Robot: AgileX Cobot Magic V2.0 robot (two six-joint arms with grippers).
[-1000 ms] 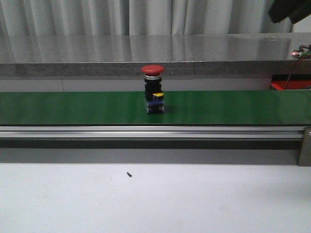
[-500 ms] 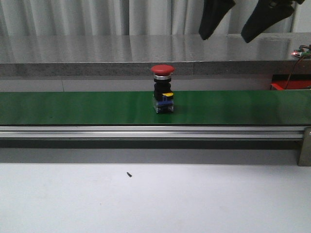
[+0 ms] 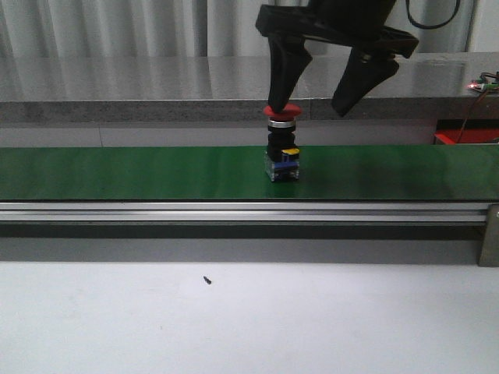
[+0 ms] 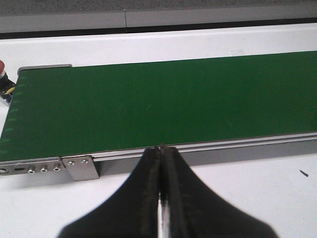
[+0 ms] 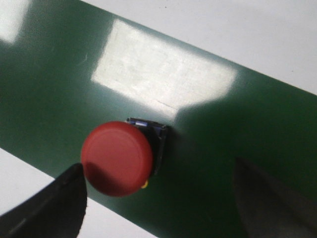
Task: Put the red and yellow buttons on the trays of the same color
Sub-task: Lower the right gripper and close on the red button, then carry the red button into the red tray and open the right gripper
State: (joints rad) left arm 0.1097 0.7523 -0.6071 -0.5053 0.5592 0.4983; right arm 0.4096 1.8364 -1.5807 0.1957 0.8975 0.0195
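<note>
Right fingers (image 3: 312,105) now lower, straddling red button (image 3: 282,113).

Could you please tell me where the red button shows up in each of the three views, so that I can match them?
Front view: red button stands upright on the green belt, centre, under the open right gripper.
Left wrist view: at most a dark sliver of the button at the right edge.
Right wrist view: button cap seen from above, close to one finger.
Shared landmark: the green belt.
</note>
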